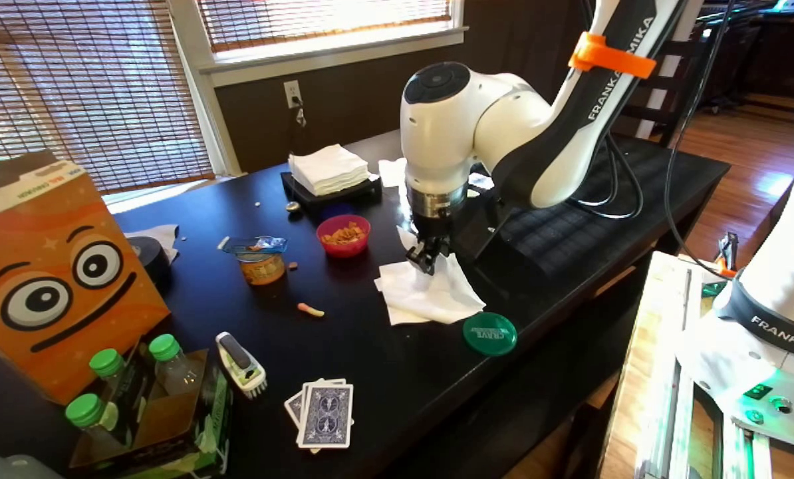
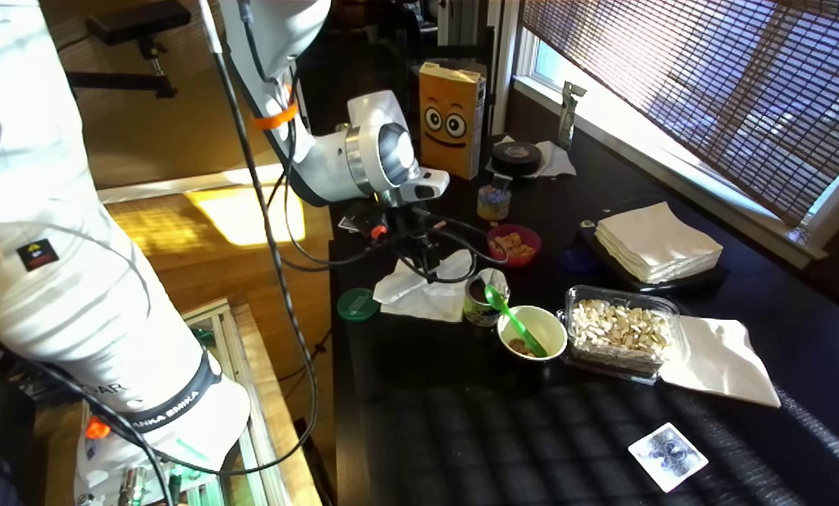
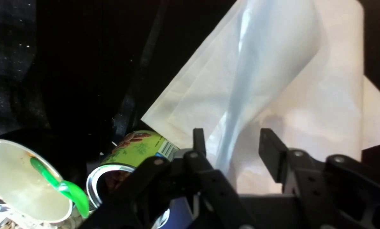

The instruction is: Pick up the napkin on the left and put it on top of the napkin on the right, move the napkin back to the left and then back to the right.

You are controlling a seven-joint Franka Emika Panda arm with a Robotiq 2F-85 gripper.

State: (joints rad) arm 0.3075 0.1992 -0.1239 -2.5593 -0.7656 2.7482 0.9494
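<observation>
Crumpled white napkins [image 1: 430, 296] lie overlapping on the black table and also show in an exterior view [image 2: 426, 292]. The wrist view shows an upper napkin [image 3: 282, 41] with a raised fold, over a lower white layer [image 3: 376, 117]. Where one napkin ends and another begins is hard to tell. My gripper [image 3: 231, 140] points down over them, with its fingers apart. The raised fold runs between the fingers, and a gap shows beside the right finger. The fingertips [image 1: 425, 261] are close to the napkin; contact cannot be told.
A green can [image 3: 137, 148] stands close beside the gripper's left finger. A white cup [image 2: 532, 334] with a green spoon and a clear nut box [image 2: 623, 334] stand nearby. A green lid [image 1: 490, 334] touches or nearly touches the napkins. A pink bowl [image 1: 344, 247] stands behind.
</observation>
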